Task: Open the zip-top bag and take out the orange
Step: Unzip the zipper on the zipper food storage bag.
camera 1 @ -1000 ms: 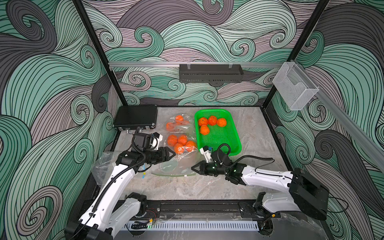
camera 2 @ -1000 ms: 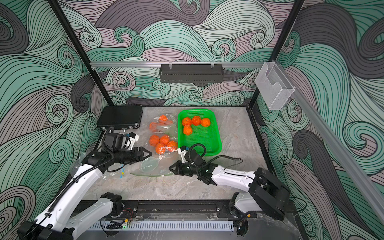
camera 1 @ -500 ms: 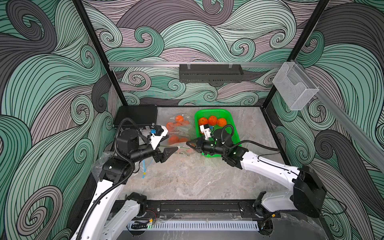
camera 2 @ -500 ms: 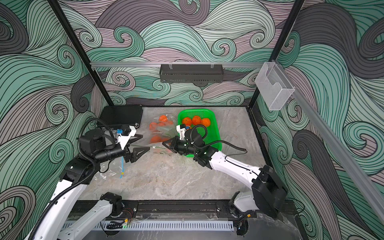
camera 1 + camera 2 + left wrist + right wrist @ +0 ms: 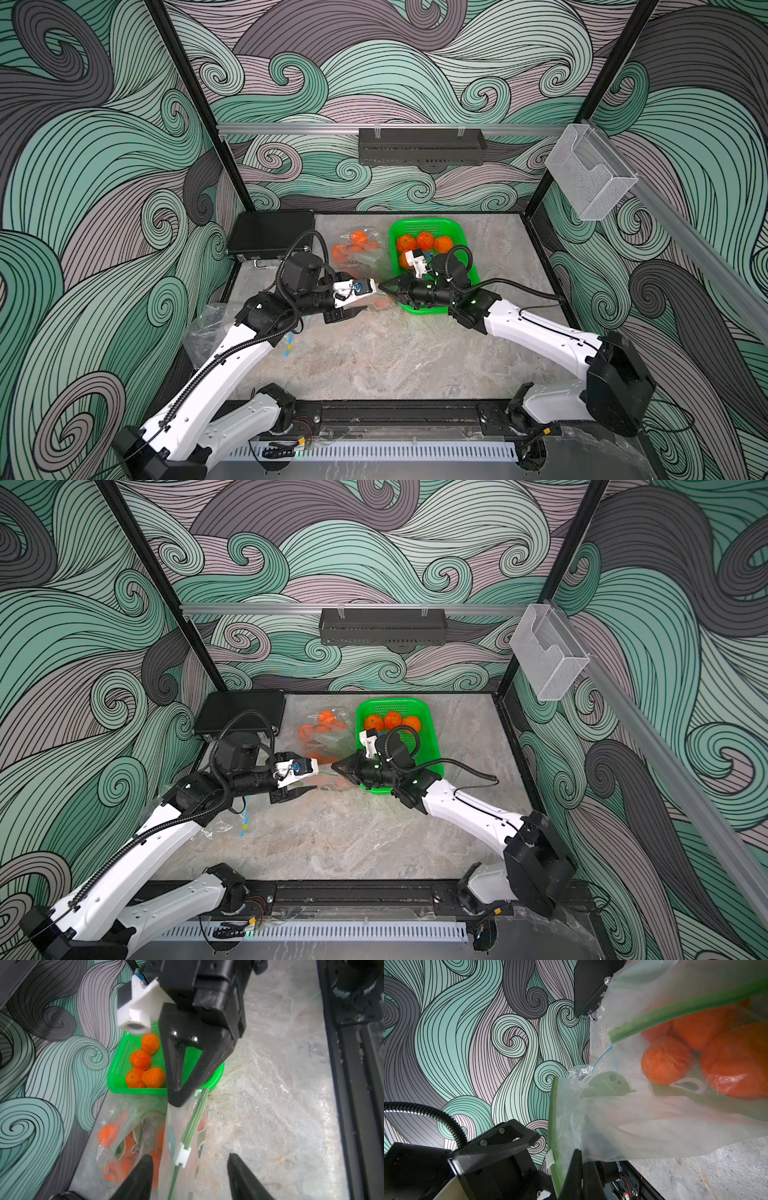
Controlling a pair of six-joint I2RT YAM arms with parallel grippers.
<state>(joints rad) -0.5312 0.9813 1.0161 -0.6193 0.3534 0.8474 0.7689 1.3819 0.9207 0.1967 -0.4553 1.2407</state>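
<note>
Between the two arms, just beside the near corner of the green basket [image 5: 428, 221]: zip-top bag [image 5: 172, 1126], hoisted clear of the table [image 5: 374, 365] by one top corner.

Right gripper [image 5: 176, 1097]: clenched on that corner, at the end of the green zip strip [image 5: 194, 1122]. Judged an anchor hold, to stretch the strip straight and give the other arm something to pull against.

Left gripper [image 5: 189, 1156]: released, jaws well apart, astride the strip with the white slider [image 5: 182, 1155] between them, touching neither finger. Judged lined up to close on the slider and draw it along the strip. Extent of opening along the strip not determinable.

Orange [image 5: 381, 303]: inside the held bag, low in the sagging film, plainly visible through it; count not determinable.

Further bagged oranges [image 5: 357, 239] on the table toward the back, near a black case [image 5: 266, 237]. Loose oranges [image 5: 424, 240] in the basket, judged the drop-off point. Crumpled empty bag [image 5: 203, 332] beside the left arm, out of the working area.

Risk noted: thin film close around the slider, easily pinched along with it. Square bite on the white tab advised.
</note>
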